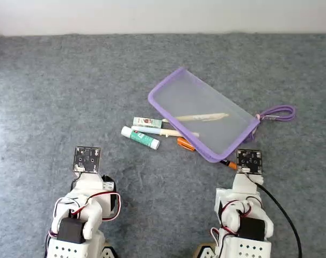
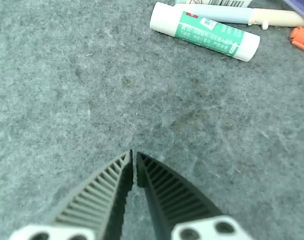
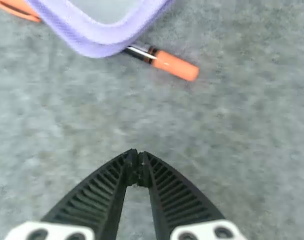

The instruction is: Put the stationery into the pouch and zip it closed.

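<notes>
In the high view we see the purple pouch [image 1: 197, 97] lying flat and slantwise right of the frame's centre on the grey felt [image 1: 60, 80], its strap [image 1: 292, 112] looped out to the right. A cream pen [image 1: 203, 116] lies within the pouch's outline; we cannot tell whether it is inside or on top. Just left of the pouch sit a small box [image 1: 147, 122], a pale pen [image 1: 161, 130] and, lowest, a glue stick [image 1: 140, 138]. An orange pen [image 1: 229, 164] pokes out from under the pouch's lower corner, and an orange piece [image 1: 185, 143] shows at the pouch's lower-left edge; whether they are one pen we cannot tell. The left arm [image 1: 87, 199] stands at the lower left and the right arm [image 1: 243, 215] at the lower right, both short of the stationery.

In the left wrist view we find the left gripper [image 2: 133, 156] pinched together, nothing between its ribbed fingers [image 2: 99, 192], over bare felt. The glue stick [image 2: 204, 32] lies well ahead of the tips, with the pale pen [image 2: 242, 15] just beyond it and the orange piece [image 2: 302, 39] to one side.

In the right wrist view the right gripper [image 3: 137, 154] is likewise closed up and holds nothing. Ahead of it lies the pouch's rounded corner [image 3: 99, 42], and the orange pen [image 3: 172, 65] juts out from beneath that corner, apart from the tips.
</notes>
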`<state>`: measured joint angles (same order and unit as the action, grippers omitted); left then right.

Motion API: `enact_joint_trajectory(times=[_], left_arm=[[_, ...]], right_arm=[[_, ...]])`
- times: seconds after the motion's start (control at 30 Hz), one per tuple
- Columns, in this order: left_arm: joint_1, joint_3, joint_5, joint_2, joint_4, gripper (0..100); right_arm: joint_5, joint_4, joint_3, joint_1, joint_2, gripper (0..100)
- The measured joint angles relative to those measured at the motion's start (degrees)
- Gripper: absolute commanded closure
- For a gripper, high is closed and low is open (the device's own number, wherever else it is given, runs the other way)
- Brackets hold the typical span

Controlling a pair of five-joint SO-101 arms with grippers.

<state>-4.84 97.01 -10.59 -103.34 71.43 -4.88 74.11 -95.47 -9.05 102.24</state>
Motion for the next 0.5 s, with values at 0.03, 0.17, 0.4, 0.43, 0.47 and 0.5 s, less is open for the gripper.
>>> enact_joint_trajectory(times=[0.03, 0.17, 0.4, 0.43, 0.47, 0.5], left_arm=[[0.0, 0.0, 0.0, 0.0, 0.0, 99], [0.0, 0.0, 0.0, 0.0, 0.0, 99], [0.0, 0.0, 0.0, 0.0, 0.0, 99], [0.0, 0.0, 0.0, 0.0, 0.0, 99], [0.0, 0.0, 0.0, 0.0, 0.0, 99], [0.0, 0.0, 0.0, 0.0, 0.0, 99]], right_arm=[[-2.2, -1.5, 0.0, -1.9, 0.0, 99.1], [-7.5, -11.1, 1.7, -10.7, -0.1, 98.7], [-13.1, -15.7, 9.6, -12.7, -0.1, 92.2], [-13.2, -16.7, 10.2, -12.6, -0.4, 92.6], [-13.4, -17.8, 11.2, -12.6, -3.3, 93.3], [-13.5, -18.9, 11.9, -12.6, -6.9, 94.3]])
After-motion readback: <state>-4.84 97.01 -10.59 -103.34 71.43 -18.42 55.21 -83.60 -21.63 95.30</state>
